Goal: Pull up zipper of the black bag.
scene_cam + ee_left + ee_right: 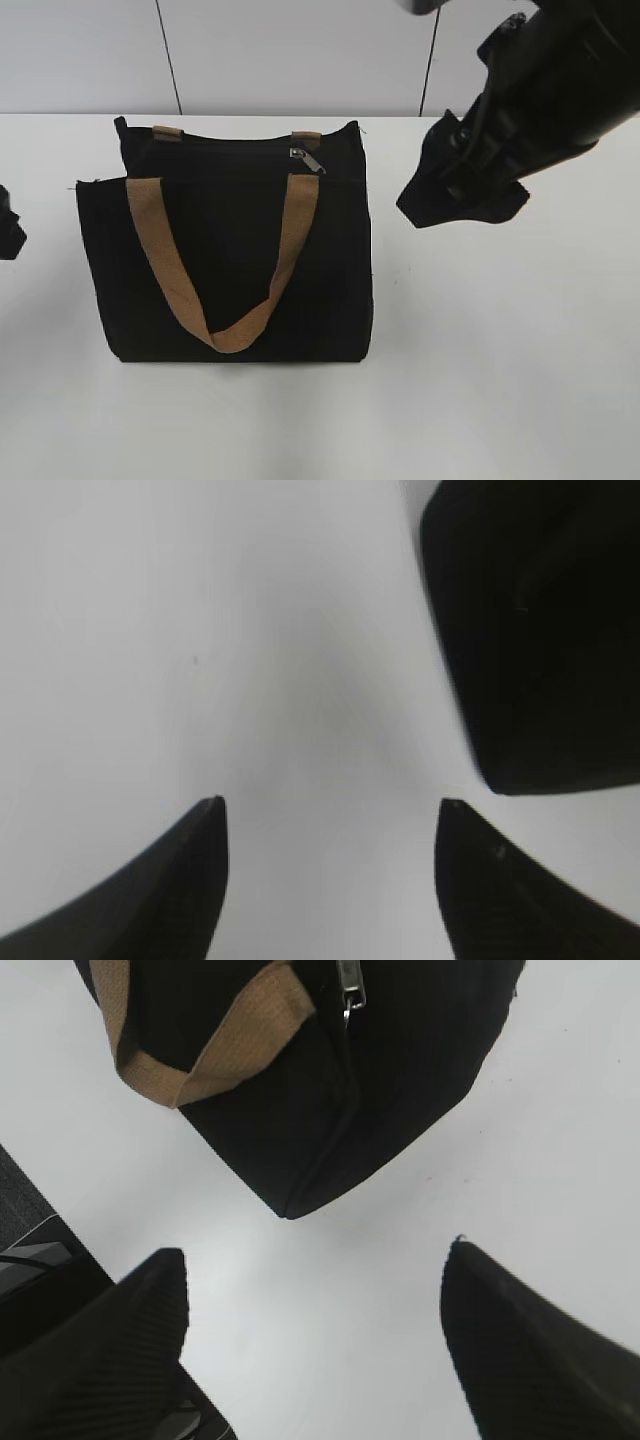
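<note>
The black bag (230, 260) stands upright on the white table, with tan-brown handles (285, 255). The grey zipper pull (306, 159) sits near the right end of the bag's top edge; it also shows in the right wrist view (352, 990). My right gripper (455, 200) hovers to the right of the bag, open and empty; in the right wrist view (315, 1280) its fingers frame bare table below the bag's corner (300, 1160). My left gripper (8, 225) is at the left edge, open and empty (330, 810), with the bag's corner (540, 630) at its upper right.
The white table (500, 350) extends around the bag. A pale wall with dark seams (165, 50) rises behind. A dark edge of equipment (30, 1220) shows at the left of the right wrist view.
</note>
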